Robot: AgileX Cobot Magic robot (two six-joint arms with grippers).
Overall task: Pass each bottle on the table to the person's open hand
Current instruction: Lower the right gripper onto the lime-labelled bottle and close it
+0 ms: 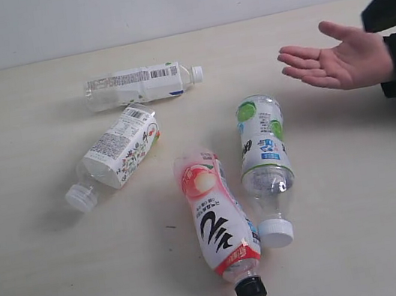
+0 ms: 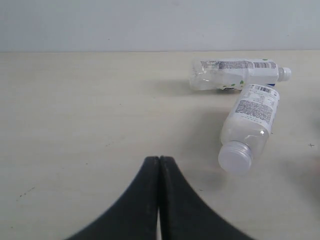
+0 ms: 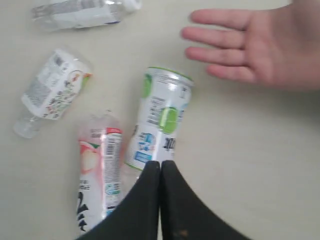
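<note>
Both claws are fully closed with nothing in them: left gripper [image 2: 159,161] has its fingers pressed flat together above bare table [image 1: 48,295], right gripper [image 3: 160,165] likewise, hanging well off to the side of the green-blue bottle [image 1: 264,154] without gripping it. All four bottles lie on their sides on the table. The open hand [image 1: 341,59] is palm up and empty. The green-blue bottle is nearest the hand, base toward it, white cap pointing away. The pink-label bottle [image 1: 217,219] lies just beside that one on the side away from the hand, black cap also pointing away. Both white-labelled bottles are well apart from the hand: the straight white bottle [image 1: 138,86] has its cap toward the hand, the tilted white bottle [image 1: 119,155] has its cap away.
</note>
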